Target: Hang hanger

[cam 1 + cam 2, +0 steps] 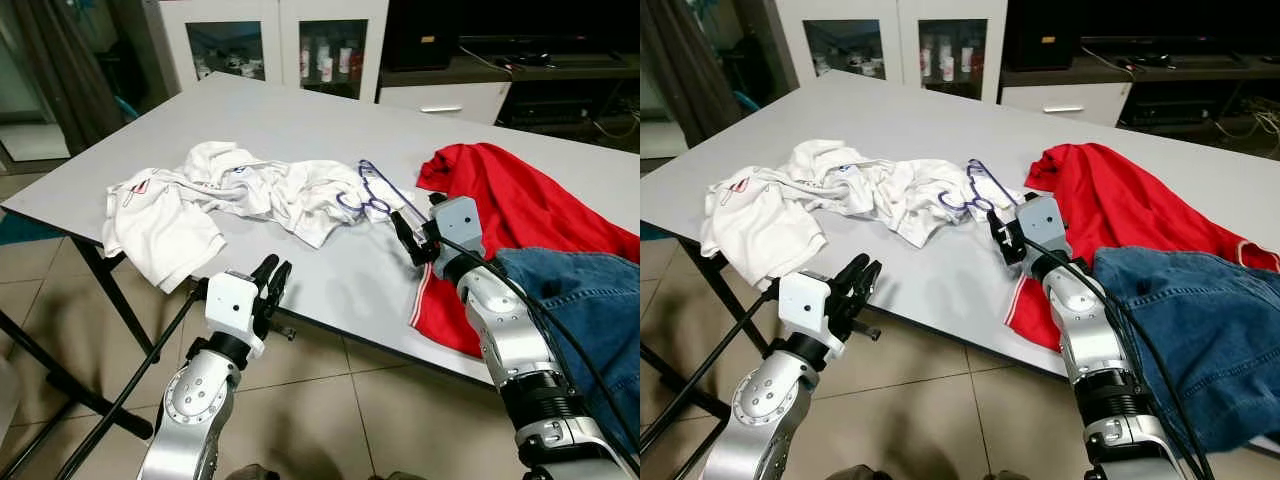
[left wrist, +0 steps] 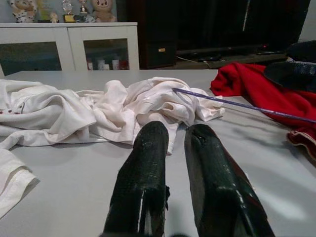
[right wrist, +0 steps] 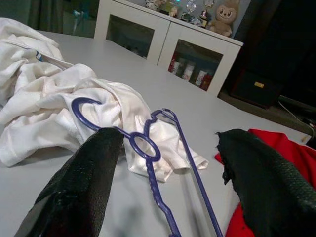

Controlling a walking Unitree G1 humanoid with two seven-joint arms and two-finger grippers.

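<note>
A blue-purple wire hanger is tilted above the grey table, its hook resting on a crumpled white shirt. My right gripper hovers well above the table just in front of the hanger's near end. It is open and holds nothing. In the right wrist view the hanger lies between and beyond the two spread fingers. My left gripper sits at the table's front edge, slightly open and empty, pointing at the white shirt.
A red garment and blue jeans cover the table's right side, close to my right arm. White glass-door cabinets stand behind the table. A black cable runs beside my left arm above the tiled floor.
</note>
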